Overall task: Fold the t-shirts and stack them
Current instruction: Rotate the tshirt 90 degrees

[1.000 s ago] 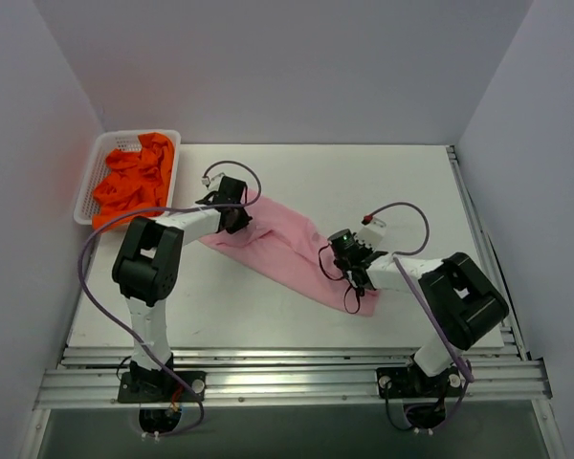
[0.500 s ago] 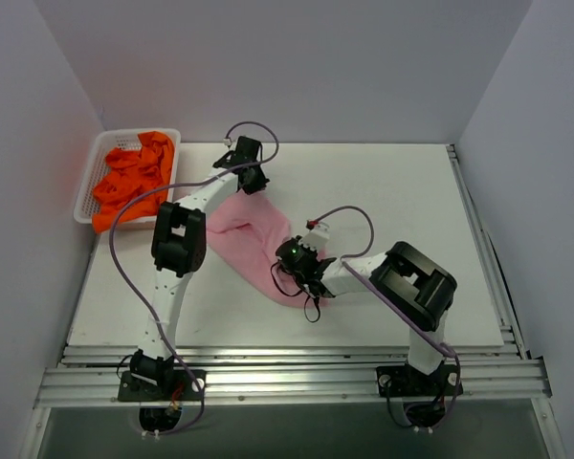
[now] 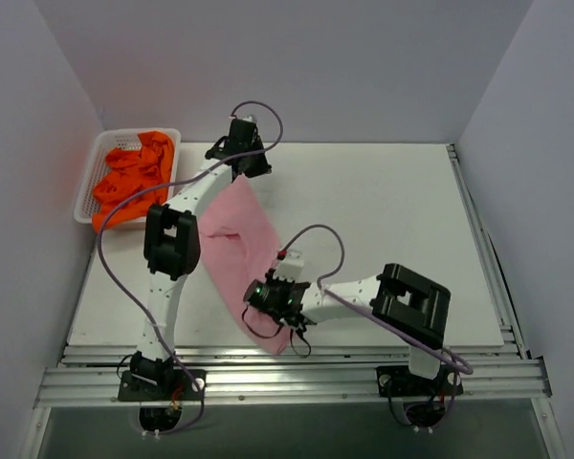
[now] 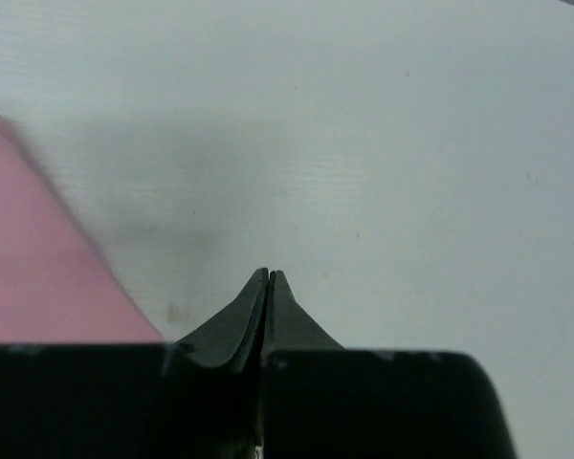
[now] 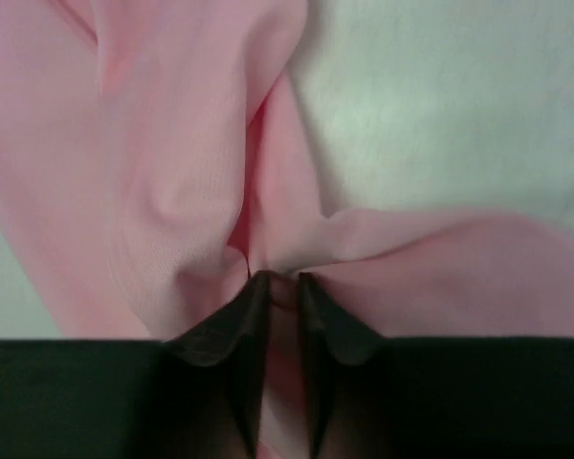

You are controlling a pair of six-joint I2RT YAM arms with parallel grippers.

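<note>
The light pink t-shirt (image 3: 239, 225) lies in a long band, from the far middle of the table to its near edge. My left gripper (image 3: 241, 164) is shut at the shirt's far end; in the left wrist view its jaws (image 4: 269, 275) are pressed together and the pink cloth (image 4: 38, 258) runs in under the left finger. My right gripper (image 3: 263, 298) is slightly open around a bunched fold of the shirt's near end, which shows between its tips (image 5: 283, 279) amid pink cloth (image 5: 172, 172). Several orange t-shirts (image 3: 134, 182) lie crumpled in the basket.
The white mesh basket (image 3: 120, 142) sits at the far left corner of the white table (image 3: 383, 210). Grey walls close in the left, back and right sides. A metal rail (image 3: 287, 378) runs along the near edge.
My left gripper has moved away toward the back of the table. My right gripper has swung left and nearer, so the shirt now runs almost front to back.
</note>
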